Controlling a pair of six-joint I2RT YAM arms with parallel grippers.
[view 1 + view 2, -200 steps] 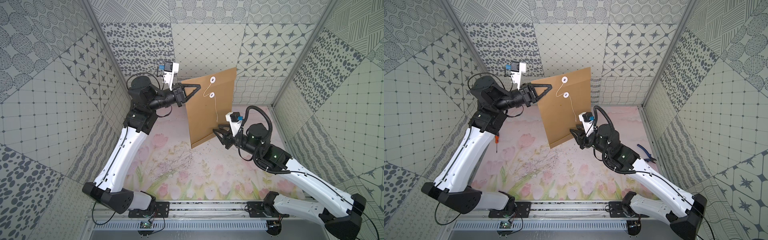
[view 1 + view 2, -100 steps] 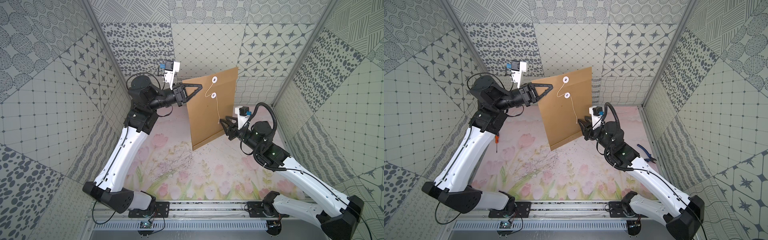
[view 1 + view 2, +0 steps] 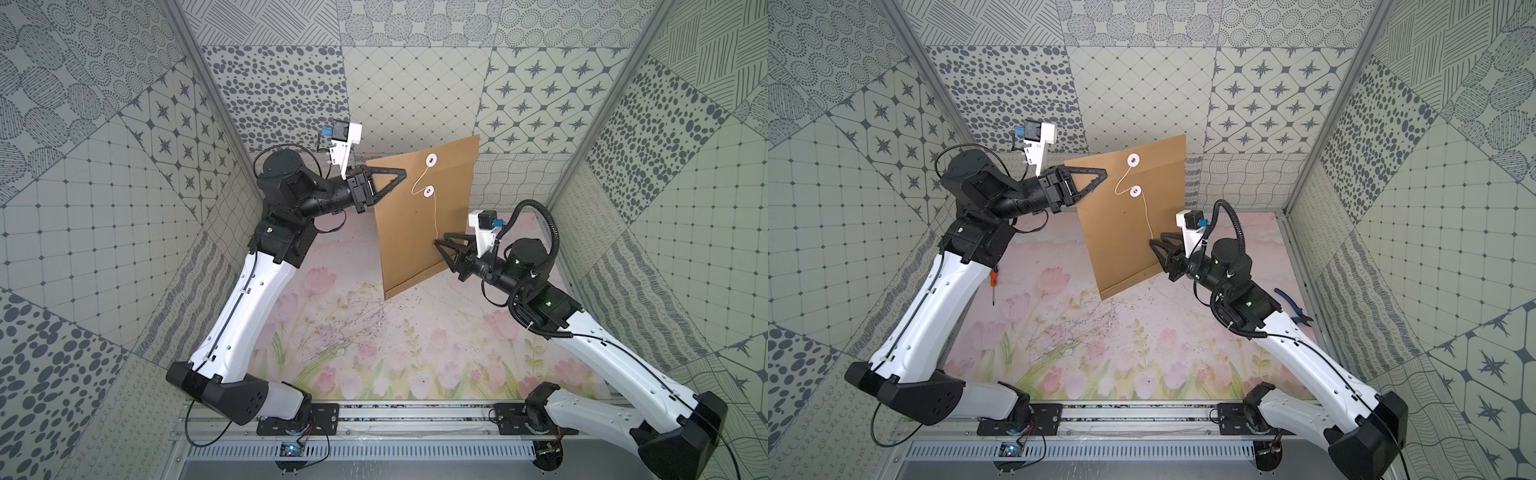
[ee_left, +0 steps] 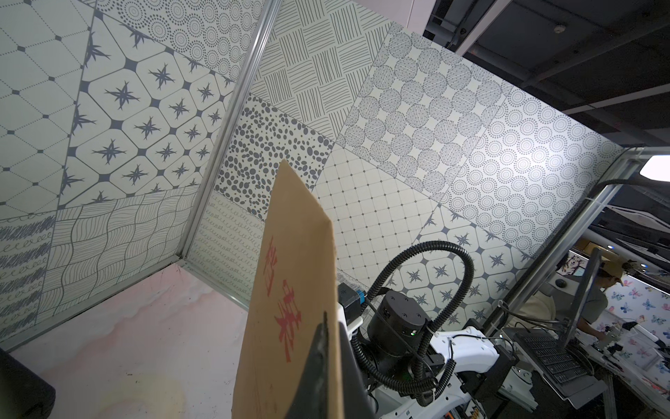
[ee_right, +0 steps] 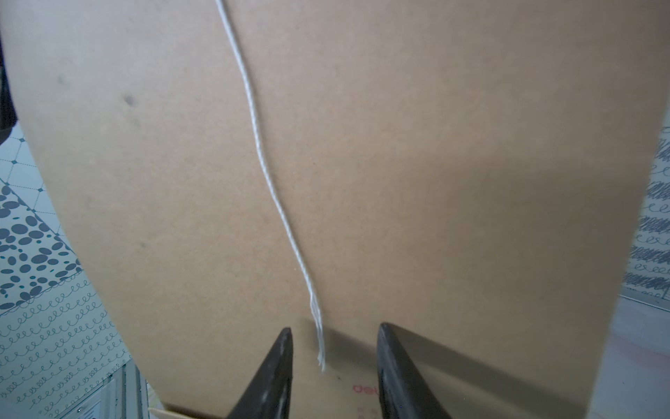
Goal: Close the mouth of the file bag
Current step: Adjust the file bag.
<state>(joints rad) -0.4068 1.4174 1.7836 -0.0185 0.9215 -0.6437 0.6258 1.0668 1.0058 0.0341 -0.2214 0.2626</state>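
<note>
My left gripper [image 3: 402, 172] clamps the bag [image 3: 415, 241] upright; the right gripper [image 5: 334, 344] gapes round the string [image 5: 272, 188] end. I'd pinch squarely before it slips.

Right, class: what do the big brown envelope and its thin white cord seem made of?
Flat brown rectangular envelope: probably kraft paper, matte, with a faintly fibrous surface. Thin white cord: apparently twisted cotton-like thread; spiral strands show and the tip frays.
</note>
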